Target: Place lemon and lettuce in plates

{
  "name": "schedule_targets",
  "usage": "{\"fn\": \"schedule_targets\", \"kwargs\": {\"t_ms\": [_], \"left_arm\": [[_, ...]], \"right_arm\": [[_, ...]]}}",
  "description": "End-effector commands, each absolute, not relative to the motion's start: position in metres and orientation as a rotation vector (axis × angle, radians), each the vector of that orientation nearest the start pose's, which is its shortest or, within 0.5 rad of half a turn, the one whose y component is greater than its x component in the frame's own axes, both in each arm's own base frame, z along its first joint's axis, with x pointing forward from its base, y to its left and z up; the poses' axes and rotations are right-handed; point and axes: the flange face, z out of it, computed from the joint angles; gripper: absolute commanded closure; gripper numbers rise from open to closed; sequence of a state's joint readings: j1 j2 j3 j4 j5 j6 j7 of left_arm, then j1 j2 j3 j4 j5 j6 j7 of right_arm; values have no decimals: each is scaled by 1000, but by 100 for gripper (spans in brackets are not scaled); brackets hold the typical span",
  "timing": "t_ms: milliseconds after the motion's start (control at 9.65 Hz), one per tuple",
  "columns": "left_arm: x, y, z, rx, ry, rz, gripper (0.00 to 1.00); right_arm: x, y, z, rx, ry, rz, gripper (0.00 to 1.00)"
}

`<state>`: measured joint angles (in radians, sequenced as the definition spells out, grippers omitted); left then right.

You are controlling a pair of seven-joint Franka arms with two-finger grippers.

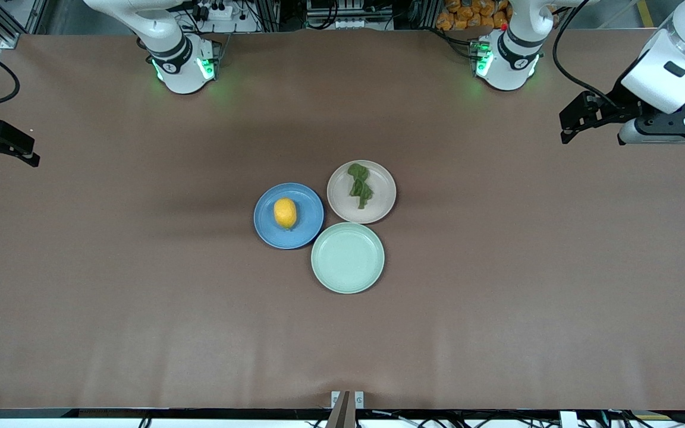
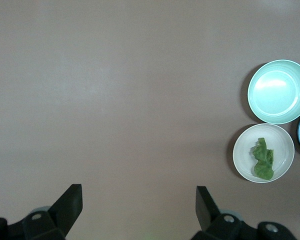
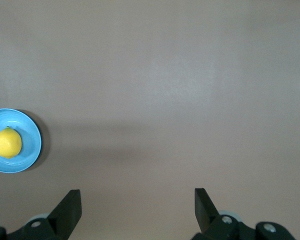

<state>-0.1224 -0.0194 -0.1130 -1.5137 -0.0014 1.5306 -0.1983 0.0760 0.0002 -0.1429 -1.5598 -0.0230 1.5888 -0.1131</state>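
With the lemon (image 1: 285, 212) on the blue plate (image 1: 307, 233) and the lettuce (image 1: 360, 185) on the beige plate (image 1: 379, 205), the left gripper (image 2: 138, 200) and right gripper (image 3: 137, 200), both spread wide and empty over bare table, should just hold off.

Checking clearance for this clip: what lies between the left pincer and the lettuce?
Only bare brown tabletop. The left wrist view shows the open left pincer over the table, nothing between it and the lettuce on the beige plate.

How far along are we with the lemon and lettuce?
Both look placed: the lemon lies in the blue plate, the lettuce in the beige plate. Nothing is in hand: the left gripper and right gripper are open over bare table near its ends. Nothing appears left.
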Motion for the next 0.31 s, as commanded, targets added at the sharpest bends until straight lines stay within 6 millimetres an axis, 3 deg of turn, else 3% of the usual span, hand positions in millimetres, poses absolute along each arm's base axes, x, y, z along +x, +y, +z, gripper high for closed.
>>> {"fn": "schedule_targets", "kwargs": {"t_ms": [0, 207], "left_arm": [[524, -134, 664, -3165, 109, -48, 0], [524, -134, 664, -3166, 110, -48, 0]], "right_arm": [[561, -39, 636, -3198, -88, -49, 0], [563, -40, 633, -3197, -81, -47, 0]]}}
